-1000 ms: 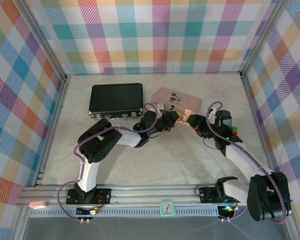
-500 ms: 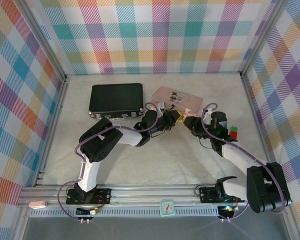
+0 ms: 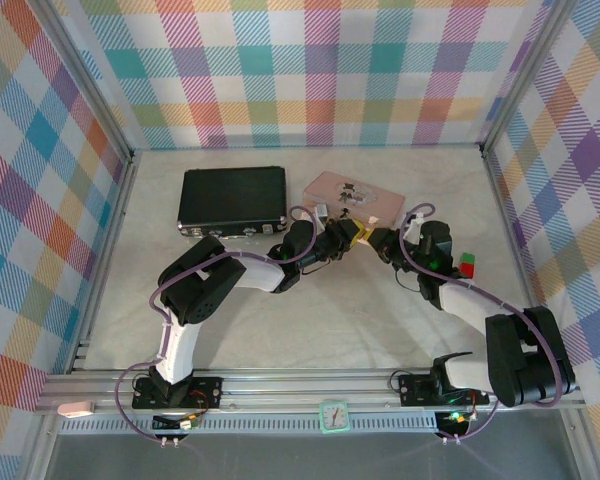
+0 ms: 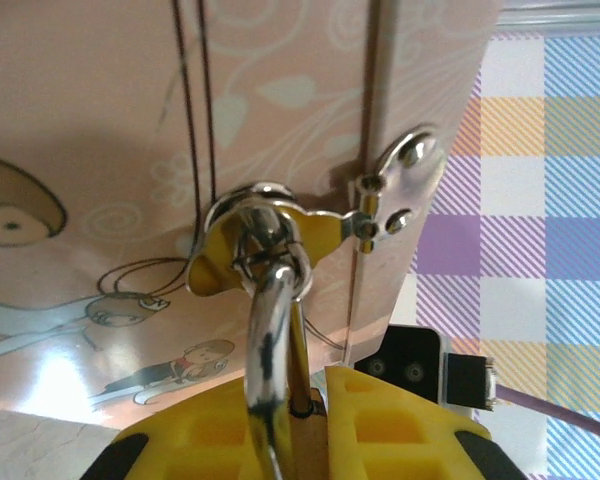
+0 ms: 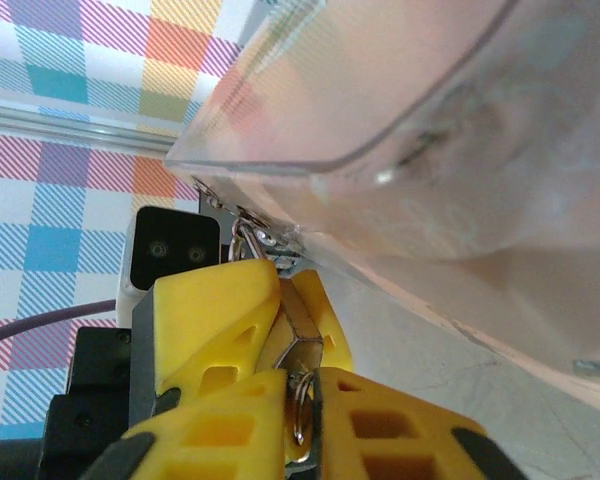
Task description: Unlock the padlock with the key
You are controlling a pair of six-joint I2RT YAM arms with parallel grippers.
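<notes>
Walls (image 3: pixel 300 70) of bright plaid enclose a pale tabletop (image 3: pixel 310 330). Reading from the left, we first meet a flat black rectangular case (image 3: pixel 232 198) lying near the back. A pink rectangular tin (image 3: pixel 332 188) printed with cartoon figures lies just beside it to the right. At the tin's near edge the two arms meet. The left gripper (image 4: pixel 300 405) is clenched on the small brass-yellow padlock (image 4: pixel 272 330). In its wrist view we see the silver shackle rising from between the yellow fingers (image 4: pixel 210 420) and hooked through the tin's shiny metal clasp (image 4: pixel 395 185). In the right wrist view the padlock's body sits between those same fingers, and a small silver wire ring (image 5: pixel 300 418) touches its near end. The right gripper (image 5: pixel 300 392) has its own yellow fingers (image 5: pixel 380 420) standing nearly together, pinching that ring in the narrow gap. We cannot make out the thin dark key itself. Farther right, a small red and green cube (image 3: pixel 467 265) rests on the table, apart from both arms.
</notes>
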